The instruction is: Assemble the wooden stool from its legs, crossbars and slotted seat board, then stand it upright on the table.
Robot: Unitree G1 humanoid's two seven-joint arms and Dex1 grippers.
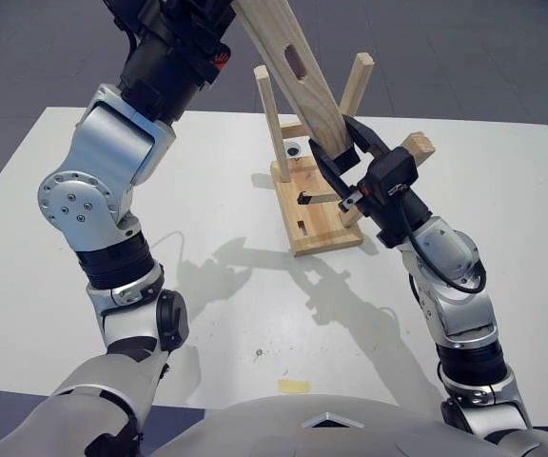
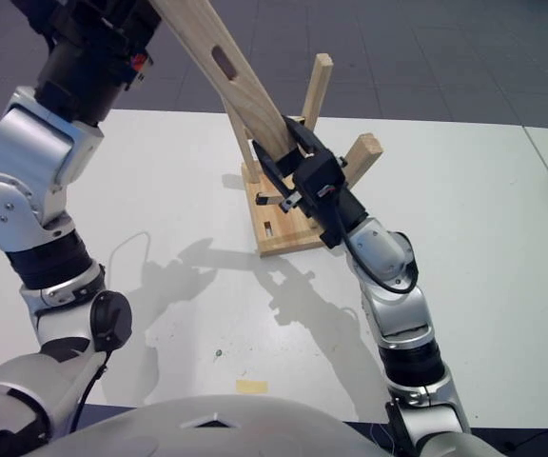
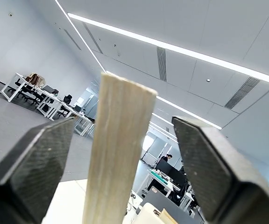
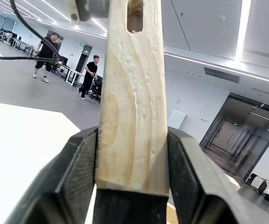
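My right gripper (image 1: 342, 146) is clenched on the lower end of a long, pale wooden leg (image 1: 298, 71) with an oblong slot cut through it. Its pads press against two opposite faces of the wood. That end hangs well above the flat, light-wood seat board (image 1: 323, 235), which lies on the white table (image 1: 502, 209).

From the board, the leg's long axis climbs steeply up and toward my left side, so it leans rather than standing plumb. Its upper end passes between the fingers of my left gripper (image 3: 123, 140), high above the board and off to its left. Those fingers stand apart with a gap on either side of the wood, so that hand is released and carries nothing.

Three pale square posts rise from the board: one (image 1: 272, 119) at its left edge, one (image 1: 358, 81) at its far side, and one (image 1: 415, 148) leaning out over its right side. A small dark slot (image 1: 302, 227) shows in the board's near part.

My right arm is the nearer one and bears the leg. As I judge it, the coming move means closing my left gripper on the leg's upper end, then opening my right gripper to let go of the lower end.
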